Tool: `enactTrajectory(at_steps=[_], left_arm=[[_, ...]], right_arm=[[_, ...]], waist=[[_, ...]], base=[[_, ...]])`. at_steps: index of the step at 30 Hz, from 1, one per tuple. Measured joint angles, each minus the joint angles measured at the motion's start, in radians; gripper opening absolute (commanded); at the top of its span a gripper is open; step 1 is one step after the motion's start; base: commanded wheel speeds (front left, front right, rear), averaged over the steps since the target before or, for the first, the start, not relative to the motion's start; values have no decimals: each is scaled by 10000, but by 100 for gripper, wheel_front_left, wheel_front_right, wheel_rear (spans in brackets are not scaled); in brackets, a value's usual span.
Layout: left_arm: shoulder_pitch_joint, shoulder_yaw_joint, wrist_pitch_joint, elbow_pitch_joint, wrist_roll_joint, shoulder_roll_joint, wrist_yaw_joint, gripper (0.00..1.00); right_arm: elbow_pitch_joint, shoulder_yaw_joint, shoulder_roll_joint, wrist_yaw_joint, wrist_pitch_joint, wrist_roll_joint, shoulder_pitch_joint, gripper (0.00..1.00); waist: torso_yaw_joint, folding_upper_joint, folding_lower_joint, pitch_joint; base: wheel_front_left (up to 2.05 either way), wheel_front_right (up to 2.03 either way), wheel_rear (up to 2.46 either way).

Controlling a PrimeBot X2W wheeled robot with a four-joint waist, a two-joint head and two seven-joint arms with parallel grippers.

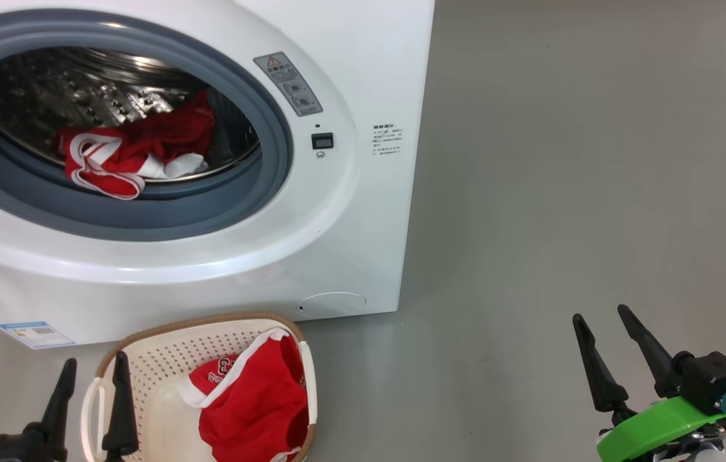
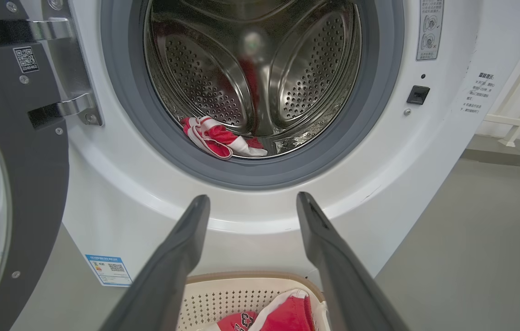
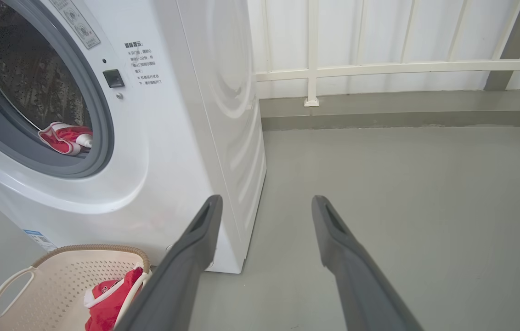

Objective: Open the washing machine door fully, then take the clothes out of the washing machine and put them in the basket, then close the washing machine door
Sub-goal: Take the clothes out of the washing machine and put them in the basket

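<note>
While clothes [image 1: 132, 154] lie inside the washer [image 1: 350, 212] and in the basket [image 1: 164, 350] before it, left gripper [image 1: 96, 359] and right gripper [image 1: 600, 313] hover, jaws spread, empty.

I see the washing machine [image 1: 363, 212] with its drum mouth uncovered. One red-and-white garment [image 1: 135, 151] lies at the drum's front lip, by the grey seal. Basket [image 1: 164, 359] sits on the floor just before the machine, second red garment [image 1: 251, 404] inside. Left gripper [image 1: 95, 360] spread at basket's left edge. Right gripper [image 1: 600, 314] spread over floor, well apart.
</note>
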Motion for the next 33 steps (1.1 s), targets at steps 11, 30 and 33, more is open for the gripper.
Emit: enactTrajectory(at_steps=[11, 30, 33], left_arm=[[-625, -192, 0, 667, 73, -8, 0, 100], [-7770, -740, 683, 5810, 230, 1072, 0, 100], [-8771, -836, 849, 6569, 343, 1260, 0, 100]], right_arm=[[-67, 12, 96, 0, 0, -2, -51, 100], [-203, 362, 610, 0, 0, -6, -1913, 100], [-203, 408, 646, 0, 0, -4, -2133, 100]], waist=[[-17, 0, 0, 466], [-321, 0, 0, 2734], [-428, 0, -1, 3104]], base=[[0, 0, 0], [0, 0, 0], [0, 0, 0]])
